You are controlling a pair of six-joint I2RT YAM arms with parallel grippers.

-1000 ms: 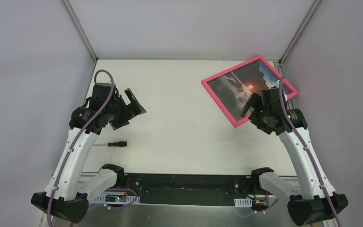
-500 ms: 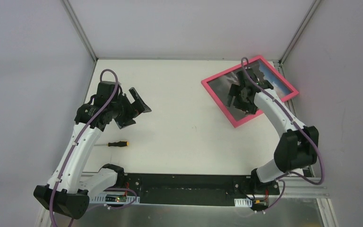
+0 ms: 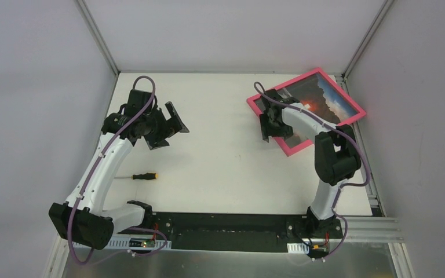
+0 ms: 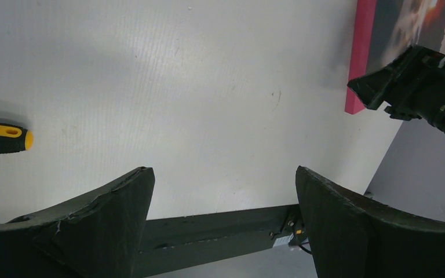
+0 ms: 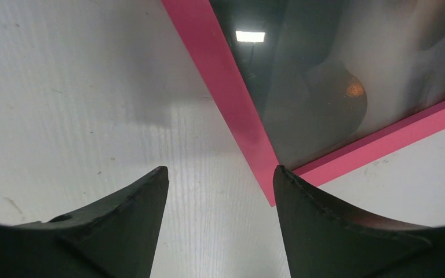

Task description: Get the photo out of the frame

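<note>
The pink frame (image 3: 295,80) lies face up at the back right of the table, turned at an angle, with the sunset photo (image 3: 324,101) inside it behind reflecting glass. My right gripper (image 3: 266,128) hovers at the frame's left near edge. In the right wrist view my right gripper (image 5: 220,171) is open over the frame's corner and bare table. The frame (image 5: 232,98) has its corner just beside my right fingertip (image 5: 284,176), and the photo (image 5: 336,75) shows dimly. My left gripper (image 3: 171,130) hangs wide open and empty over the table's left middle. It faces the frame (image 4: 362,52) from a distance.
A screwdriver (image 3: 145,175) with a black and yellow handle lies near the left front, also seen as the screwdriver (image 4: 3,138) in the left wrist view. Grey enclosure walls stand close behind and right of the frame. A black rail (image 3: 226,223) runs along the near edge.
My right arm swung from the frame's near right side across it to its left near edge, and its jaws narrowed. My left arm moved slightly farther back and right, still open.
</note>
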